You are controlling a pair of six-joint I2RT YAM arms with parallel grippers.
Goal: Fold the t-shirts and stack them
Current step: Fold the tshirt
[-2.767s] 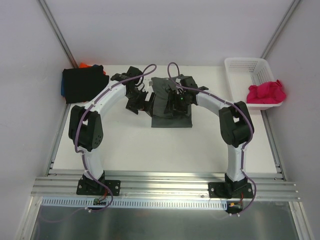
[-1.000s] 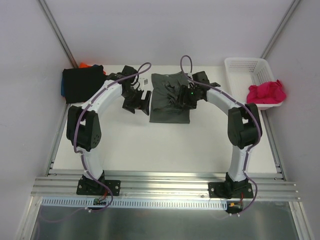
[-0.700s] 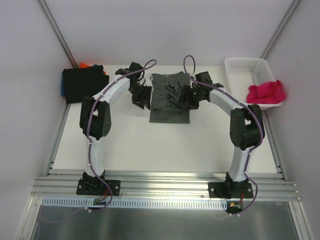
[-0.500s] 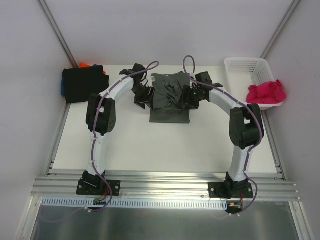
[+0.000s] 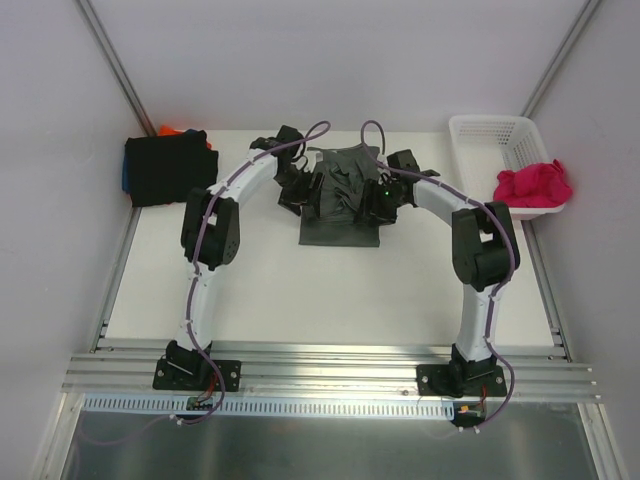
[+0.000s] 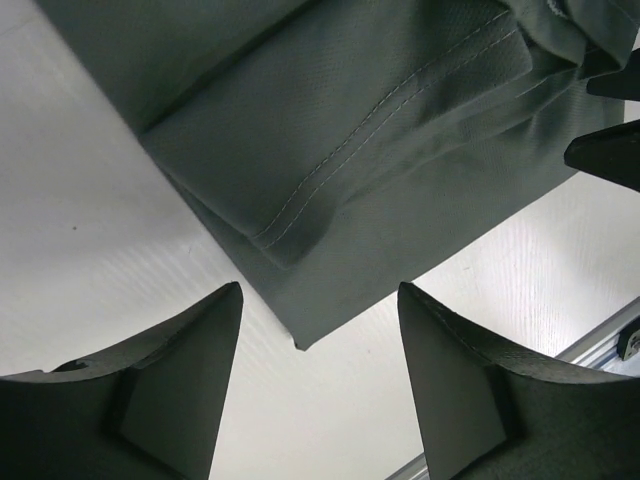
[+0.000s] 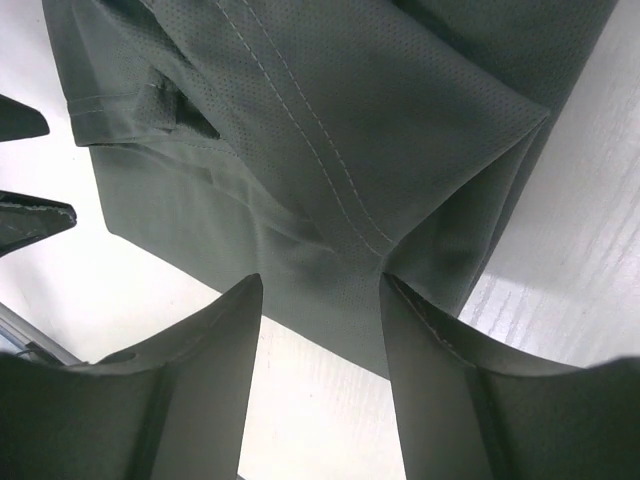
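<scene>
- Presently: dark grey t-shirt (image 5: 340,212) lies part-folded mid-worktop (image 5: 300,290), toward the far side; its long axis runs far-to-near, with rumpled layers at the far end and a flatter panel at the near end.
- left tool (image 5: 297,187) sits just beside the shirt's left edge; right tool (image 5: 380,200) is over its right edge; both are level with the near half, so neither arm is clearly nearer.
- Left wrist view: left tool (image 6: 318,290) is released, fingers apart; a folded, stitched corner of the grey cloth (image 6: 380,150) points down into the gap; nothing is pinched.
- Right wrist view: right tool (image 7: 320,280) is likewise spread, not clenched; the hemmed edge of the shirt (image 7: 350,130) runs into the gap (contact with the pads cannot be told).
- Judgement: the fold is unfinished; the next move likely turns on each tool taking its own side edge, the cloth lying ahead of and between the fingers.
- Elsewhere: black t-shirt (image 5: 165,170) tops a pile at the far-left corner; magenta t-shirt (image 5: 533,185) is slumped over the near end of the white basket (image 5: 480,125), far right.
</scene>
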